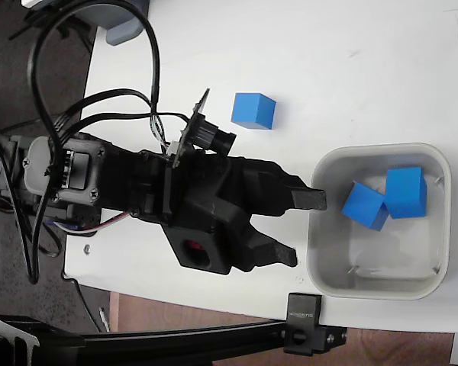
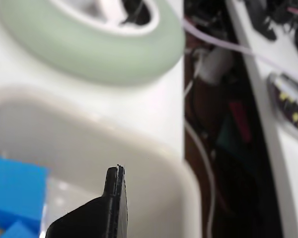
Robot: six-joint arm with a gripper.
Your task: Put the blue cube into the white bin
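In the fixed view the white bin (image 1: 317, 229) stands at the right of the table with two blue cubes inside, one (image 1: 365, 205) leaning against the other (image 1: 406, 192). A third blue cube (image 1: 253, 110) rests on the table, up and left of the bin. My gripper (image 1: 301, 227) hovers just left of the bin's rim, open, with nothing between its fingers. In the wrist view one black finger (image 2: 114, 203) shows in front of the bin's rim (image 2: 144, 148), and a blue cube (image 2: 15, 191) lies in the bin at lower left.
A black clamp (image 1: 305, 333) sits on the table's bottom edge below the bin. A grey object (image 1: 126, 27) stands at the top left corner. Black cables (image 1: 91, 99) loop over the arm. In the wrist view a pale green ring (image 2: 89, 49) lies beyond the bin.
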